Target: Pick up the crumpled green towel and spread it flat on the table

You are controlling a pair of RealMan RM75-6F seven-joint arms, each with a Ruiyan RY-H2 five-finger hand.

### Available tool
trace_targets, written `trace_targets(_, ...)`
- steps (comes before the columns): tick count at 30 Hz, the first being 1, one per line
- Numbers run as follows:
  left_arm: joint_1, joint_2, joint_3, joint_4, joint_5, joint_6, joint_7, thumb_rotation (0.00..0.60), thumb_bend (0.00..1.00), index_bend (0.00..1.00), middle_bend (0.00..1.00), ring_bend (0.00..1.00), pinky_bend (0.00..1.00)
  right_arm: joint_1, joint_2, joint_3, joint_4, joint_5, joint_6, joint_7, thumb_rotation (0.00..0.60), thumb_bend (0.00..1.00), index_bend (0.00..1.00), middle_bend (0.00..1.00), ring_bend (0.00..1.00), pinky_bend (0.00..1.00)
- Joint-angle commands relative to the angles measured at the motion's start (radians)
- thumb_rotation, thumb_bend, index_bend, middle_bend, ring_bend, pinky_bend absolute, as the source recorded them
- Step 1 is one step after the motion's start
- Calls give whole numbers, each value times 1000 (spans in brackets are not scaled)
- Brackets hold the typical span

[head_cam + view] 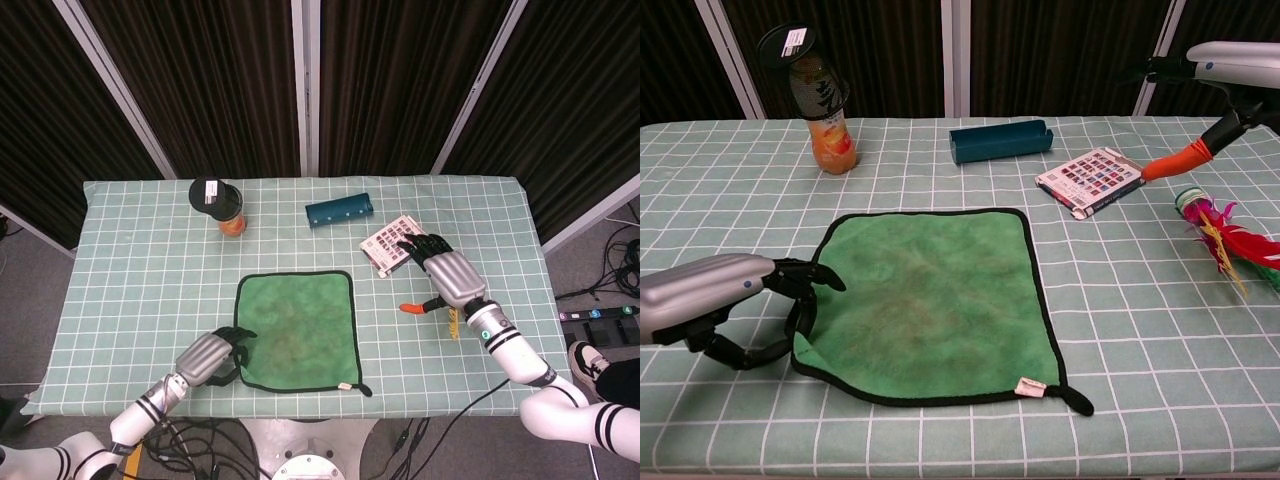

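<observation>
Towel (297,329) lies flat just right of the left hand (208,357), whose fingers pinch its edge; right hand (446,280) hovers spread, empty.

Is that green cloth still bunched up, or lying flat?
Flat: the green towel lies spread as one square, black edging visible all round.

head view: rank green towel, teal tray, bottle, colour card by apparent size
1. green towel, by far the largest, lying flat.
2-3. teal tray and colour card: look alike, too close to rank.
4. bottle, seen almost from above, so mostly its cap shows.
</observation>
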Motion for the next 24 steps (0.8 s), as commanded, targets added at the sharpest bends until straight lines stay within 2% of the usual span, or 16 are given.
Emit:
trace_targets(1, 2, 3, 0, 2, -2, -2, 3, 600, 485, 640, 280, 176, 211, 0, 0, 0, -2, 2, -1, -4, 383, 7, 81, 12, 0, 0)
trace_targets(4, 6, 10, -4, -1, -11, -7, 9, 600, 484, 635, 279, 176, 211, -1, 3, 1, -6, 4, 0, -6, 384, 7, 80, 11, 0, 0)
trace_targets(6, 5, 22, -3, -17, -15, -15, 11, 600, 453, 589, 272, 176, 211, -3, 4, 0, -8, 5, 1, -7, 381, 7, 80, 11, 0, 0)
trace_targets(9, 10, 32, -10, -43, -23, -12, 23, 600, 308, 340, 217, 169, 211, -4, 7, 1, -10, 6, 2, -7, 379, 8, 80, 11, 0, 0)
trace_targets(12, 18, 38, -26, -69, -35, 5, 35, 600, 200, 213, 156, 137, 208, -7, 10, 2, -11, 6, 4, -6, 390, 8, 83, 13, 0, 0)
trace_targets(16, 24, 56, -48, -97, -49, 20, 55, 600, 128, 186, 121, 114, 196, -13, 18, 2, -15, 5, 13, -5, 388, 9, 98, 12, 0, 0)
trace_targets(19, 30, 90, -73, -123, -75, 34, 56, 600, 120, 185, 121, 114, 196, -21, 30, 5, -20, 3, 26, 1, 394, 9, 98, 13, 0, 0)
trace_targets(24, 58, 195, -128, -182, -179, 51, 68, 600, 120, 185, 121, 114, 196, -52, 61, -3, -23, 2, 52, 16, 409, 28, 98, 11, 0, 0)
